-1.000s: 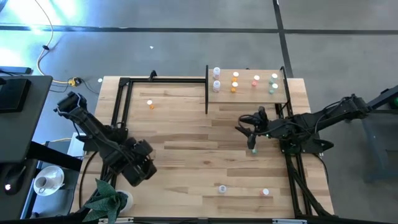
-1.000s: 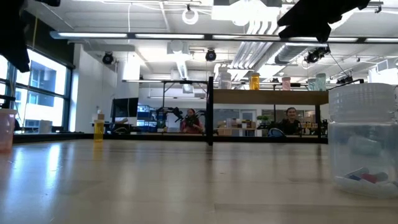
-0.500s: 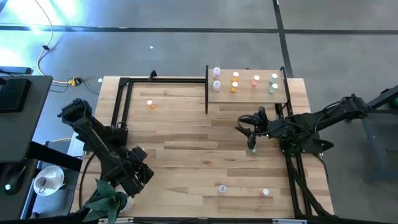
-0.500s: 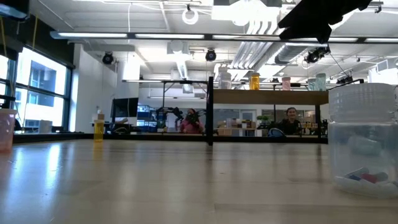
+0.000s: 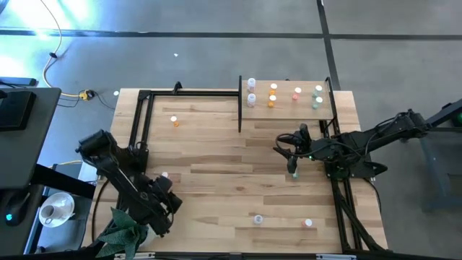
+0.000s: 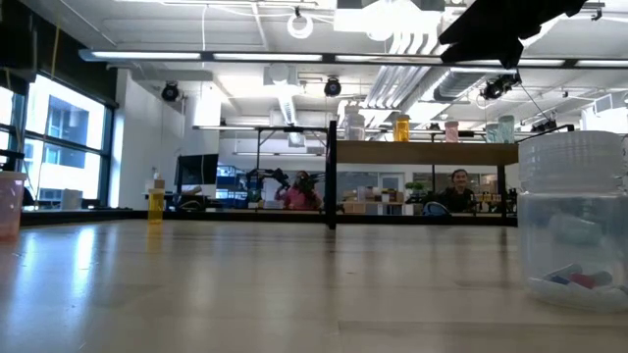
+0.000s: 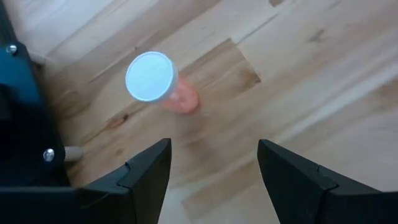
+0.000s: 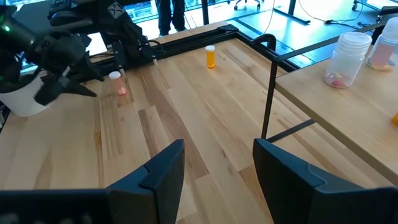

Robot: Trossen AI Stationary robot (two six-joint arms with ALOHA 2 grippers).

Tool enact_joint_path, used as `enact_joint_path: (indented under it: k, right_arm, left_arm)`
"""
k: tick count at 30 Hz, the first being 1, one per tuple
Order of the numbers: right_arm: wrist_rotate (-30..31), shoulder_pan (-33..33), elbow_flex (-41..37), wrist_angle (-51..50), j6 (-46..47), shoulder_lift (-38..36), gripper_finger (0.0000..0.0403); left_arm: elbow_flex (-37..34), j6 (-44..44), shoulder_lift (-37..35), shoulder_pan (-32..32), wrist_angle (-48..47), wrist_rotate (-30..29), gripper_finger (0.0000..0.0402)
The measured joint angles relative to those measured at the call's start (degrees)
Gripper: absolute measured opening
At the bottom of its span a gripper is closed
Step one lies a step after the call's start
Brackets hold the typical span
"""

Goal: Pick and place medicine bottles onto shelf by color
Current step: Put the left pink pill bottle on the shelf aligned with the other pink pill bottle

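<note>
A pink medicine bottle (image 7: pixel 163 85) with a white cap stands upright on the tabletop near the left edge (image 5: pixel 164 175). My left gripper (image 7: pixel 214 146) hangs open just short of it, tilted down, fingers apart and touching nothing (image 5: pixel 166 191). My right gripper (image 5: pixel 289 149) waits open above the table's right half, below the shelf (image 5: pixel 303 110). On this pale board stand white (image 5: pixel 251 83), orange (image 5: pixel 273 88), pink (image 5: pixel 297 92) and green (image 5: pixel 318 90) bottles. Another orange bottle (image 5: pixel 175 121) stands on the table at the far left.
Two more bottles (image 5: pixel 258 219) (image 5: pixel 308 223) stand near the table's front edge; one clear bottle (image 6: pixel 574 221) looms large in the low view. Black frame bars (image 5: pixel 137 123) run along the left side, and a black post (image 5: pixel 240 105) edges the shelf. People sit in the room beyond.
My left arm has swung toward the table's near edge and sunk, its wrist rolling and tipping further down. The pink bottle, hidden under the arm before, now shows beside the gripper in the high view.
</note>
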Motion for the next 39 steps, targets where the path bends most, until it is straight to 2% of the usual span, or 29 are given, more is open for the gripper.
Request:
enact_joint_path:
  k: [11,18,23,29,39]
  right_arm:
    - [0.0,0.0,0.0,0.0,0.0,0.0,0.0181]
    - [0.0,0.0,0.0,0.1,0.0,0.0,0.0181]
    - [0.0,0.0,0.0,0.4,0.5,0.0,0.0181]
    - [0.0,0.0,0.0,0.2,1.1,0.0,0.0181]
    - [0.0,0.0,0.0,0.1,1.1,0.0,0.0181]
  left_arm:
    - [0.0,-7.7,10.5,0.0,-1.7,-0.4,0.0229]
    - [-1.1,-10.6,11.3,0.1,-1.0,-5.6,0.0229]
    - [-4.0,-12.8,11.3,0.1,-0.4,-4.3,0.0229]
    - [-5.9,-15.2,11.2,0.0,1.3,-6.9,0.0227]
    - [-5.9,-13.5,11.3,-0.6,2.5,-7.6,0.015]
